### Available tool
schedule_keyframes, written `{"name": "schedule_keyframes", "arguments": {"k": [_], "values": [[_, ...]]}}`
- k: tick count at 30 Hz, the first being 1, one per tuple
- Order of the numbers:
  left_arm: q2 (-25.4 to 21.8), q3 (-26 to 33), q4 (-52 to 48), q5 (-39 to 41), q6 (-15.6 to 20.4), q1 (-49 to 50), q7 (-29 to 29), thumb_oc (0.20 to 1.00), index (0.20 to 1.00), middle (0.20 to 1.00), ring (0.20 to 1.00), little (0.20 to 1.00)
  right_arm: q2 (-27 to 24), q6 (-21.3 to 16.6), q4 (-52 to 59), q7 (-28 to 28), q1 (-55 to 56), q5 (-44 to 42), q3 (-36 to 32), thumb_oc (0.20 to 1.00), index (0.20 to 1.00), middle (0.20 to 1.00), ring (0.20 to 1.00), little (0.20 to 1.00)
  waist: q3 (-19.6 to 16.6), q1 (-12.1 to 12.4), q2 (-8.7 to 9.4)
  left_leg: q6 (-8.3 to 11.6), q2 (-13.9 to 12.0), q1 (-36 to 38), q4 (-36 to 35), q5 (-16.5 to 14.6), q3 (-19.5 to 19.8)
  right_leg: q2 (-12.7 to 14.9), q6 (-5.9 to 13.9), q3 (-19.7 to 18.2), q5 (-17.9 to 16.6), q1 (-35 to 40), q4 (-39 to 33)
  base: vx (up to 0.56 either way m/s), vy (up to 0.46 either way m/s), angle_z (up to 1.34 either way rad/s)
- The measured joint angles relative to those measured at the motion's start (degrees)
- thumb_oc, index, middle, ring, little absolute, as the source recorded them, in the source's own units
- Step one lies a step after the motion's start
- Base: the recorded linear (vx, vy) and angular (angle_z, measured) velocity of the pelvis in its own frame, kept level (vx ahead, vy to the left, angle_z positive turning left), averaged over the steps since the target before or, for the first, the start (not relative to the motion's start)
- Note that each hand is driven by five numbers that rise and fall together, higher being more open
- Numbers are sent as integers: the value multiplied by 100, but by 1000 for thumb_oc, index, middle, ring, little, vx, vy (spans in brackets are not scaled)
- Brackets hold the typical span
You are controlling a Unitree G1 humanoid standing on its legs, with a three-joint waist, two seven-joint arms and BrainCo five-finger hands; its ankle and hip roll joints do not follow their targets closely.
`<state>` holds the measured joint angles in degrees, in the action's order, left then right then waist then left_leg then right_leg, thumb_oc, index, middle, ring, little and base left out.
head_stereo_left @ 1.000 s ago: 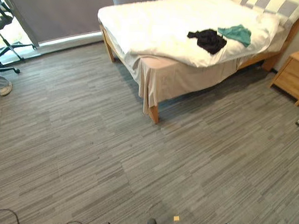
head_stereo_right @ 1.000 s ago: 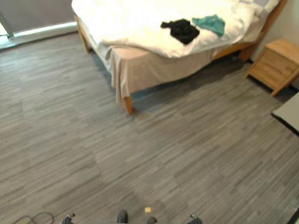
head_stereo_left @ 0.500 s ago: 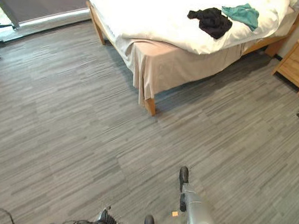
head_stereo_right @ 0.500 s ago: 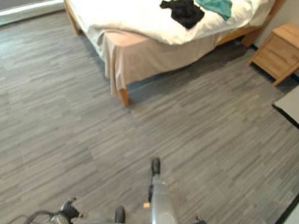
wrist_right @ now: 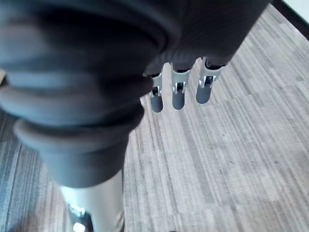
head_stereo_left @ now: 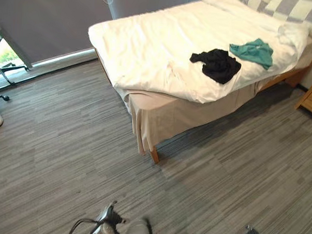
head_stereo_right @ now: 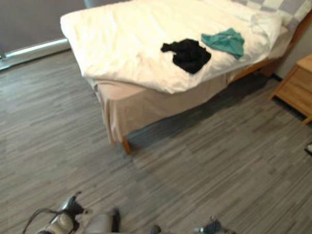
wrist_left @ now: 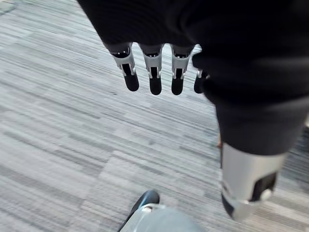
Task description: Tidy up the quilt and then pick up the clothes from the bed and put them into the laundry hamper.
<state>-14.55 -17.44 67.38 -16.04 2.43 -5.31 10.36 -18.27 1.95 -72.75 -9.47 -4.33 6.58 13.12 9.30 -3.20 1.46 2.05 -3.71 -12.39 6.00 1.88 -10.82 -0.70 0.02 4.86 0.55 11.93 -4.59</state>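
Nothing's started: both garments, black clothes [head_stereo_left: 217, 64] and teal top [head_stereo_left: 252, 52], lie on the quilt [head_stereo_left: 154, 49], left hand [wrist_left: 154, 72] and right hand [wrist_right: 178, 89] hanging with fingers loose and empty

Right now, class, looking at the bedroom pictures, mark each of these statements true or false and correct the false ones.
1. The black garment lies on the white quilt. True.
2. The teal garment lies on the floor. False: it lies on the quilt, beside the black one.
3. The left hand holds cloth. False: its fingers hang relaxed above the floor.
4. The right hand holds nothing. True.
5. A wooden nightstand stands by the bed. True.
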Motion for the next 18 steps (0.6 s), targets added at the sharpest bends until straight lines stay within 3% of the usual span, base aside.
{"name": "schedule_keyframes", "arguments": {"k": [1,2,3,4,5,6,7,8,9,10,11,12,13,14,15,16,17,18], "values": [[84,-36,24,0,-3,26,-16,1000,1000,1000,1000,1000,15,-28,-2,1,118,-3,-44,1000,1000,1000,1000,1000,-12,9,-37,-454,186,124,-2,355,-134,-99,91,-12,60,266,88,203,78,-23],[145,-59,57,2,0,115,-32,1000,1000,1000,1000,1000,23,-46,1,13,221,-34,-53,1000,1000,1000,1000,1000,-38,27,-154,-689,246,341,-29,629,-166,-242,210,-43,143,288,369,291,99,-42],[211,-117,302,5,-11,267,-72,1000,1000,1000,1000,1000,114,-55,-3,-10,459,-101,-244,1000,1000,1000,1000,1000,-148,-41,-493,-826,4,820,-351,344,-410,-570,406,20,620,78,1403,211,13,-8],[98,-147,350,8,-26,241,-92,1000,1000,1000,1000,1000,312,-58,19,1,594,-113,-292,1000,1000,1000,1000,1000,-174,-160,-222,-803,159,979,-627,366,-289,-409,382,45,926,-334,2238,286,-6,12],[-15,-53,361,10,-28,160,-94,1000,1000,1000,1000,1000,529,-34,-13,15,708,-236,-375,1000,1000,1000,1000,1000,-108,-142,127,-766,346,1170,-914,282,-263,-93,638,49,1230,-1107,3450,394,-128,33],[-32,9,533,15,-42,13,-114,1000,1000,1000,1000,1000,644,-13,-9,28,700,-274,-373,1000,1000,1000,1000,1000,-53,-198,258,-714,421,1267,-1058,270,-223,206,779,29,1261,-1956,4576,361,-194,16],[-29,-5,625,15,-38,30,-131,1000,1000,1000,1000,1000,678,24,-9,34,734,-271,-373,1000,1000,1000,1000,1000,-47,-209,249,-523,430,1321,-1076,239,-152,438,668,182,1328,-2177,4471,289,-173,24],[-22,13,607,15,-35,34,-125,1000,1000,1000,1000,1000,687,54,-7,46,755,-272,-374,1000,1000,1000,1000,1000,-28,-174,211,-582,435,1399,-1075,236,-149,630,584,334,1380,-2252,4053,204,-164,46],[-35,51,620,13,-39,20,-114,1000,1000,1000,1000,1000,713,52,2,69,786,-271,-358,1000,1000,1000,1000,1000,13,-133,118,-511,424,1549,-1076,139,-59,917,705,211,1291,-2272,3064,261,-227,51],[-48,56,630,14,-34,18,-103,1000,1000,1000,1000,1000,717,56,0,77,777,-271,-362,1000,1000,1000,1000,1000,12,-107,95,-450,441,1603,-1076,100,28,1037,780,69,1211,-2294,2689,357,-302,76],[-84,100,655,9,-30,48,-88,1000,1000,1000,1000,1000,700,43,-4,74,708,-270,-369,1000,1000,1000,1000,1000,14,-50,40,-335,451,1718,-1095,-109,189,1279,937,-191,929,-2301,1911,490,-500,59],[-81,127,753,3,-52,22,-77,1000,1000,1000,1000,1000,668,54,-6,62,665,-254,-355,1000,1000,1000,1000,1000,-24,-9,19,-382,474,1778,-1111,-243,273,1395,1012,-566,574,-2159,1088,338,-365,57],[-87,159,778,2,-55,61,-73,1000,1000,1000,1000,1000,637,67,-31,45,642,-252,-370,1000,1000,1000,1000,1000,-28,16,-2,-349,457,1857,-1110,-270,390,1549,1036,-720,408,-2157,757,317,-431,61],[-101,191,819,-3,-59,109,-49,1000,1000,1000,1000,1000,566,70,-20,60,632,-255,-365,1000,1000,1000,1000,1000,-33,-4,-6,-236,457,1880,-1076,-296,579,1639,1085,-1196,20,-2057,293,253,-489,86],[-140,208,783,-4,-65,172,-40,1000,1000,1000,1000,1000,536,74,-6,66,621,-255,-379,1000,1000,1000,1000,1000,-24,-25,-7,-154,368,1947,-1075,-302,812,1712,1090,-1349,-254,-1959,14,302,-661,91],[-183,278,789,-2,-59,275,-27,1000,1000,1000,1000,1000,537,75,-2,73,655,-255,-381,1000,1000,1000,1000,1000,-29,-20,1,-69,292,1991,-1074,-308,855,1754,1083,-1346,-381,-1925,-12,291,-701,85],[-251,423,782,2,-35,419,8,1000,1000,1000,1000,1000,546,75,90,101,670,-239,-354,1000,1000,1000,1000,1000,-71,13,90,138,145,2118,-1075,-420,982,1674,1105,-1133,-505,-1823,-17,157,-517,60],[-267,489,774,6,-40,544,40,1000,1000,1000,1000,1000,532,74,132,108,671,-221,-357,1000,1000,1000,1000,1000,-63,9,51,269,-40,2181,-1075,-485,1048,1564,1250,-1065,-1054,-1719,20,107,-350,52]]}}
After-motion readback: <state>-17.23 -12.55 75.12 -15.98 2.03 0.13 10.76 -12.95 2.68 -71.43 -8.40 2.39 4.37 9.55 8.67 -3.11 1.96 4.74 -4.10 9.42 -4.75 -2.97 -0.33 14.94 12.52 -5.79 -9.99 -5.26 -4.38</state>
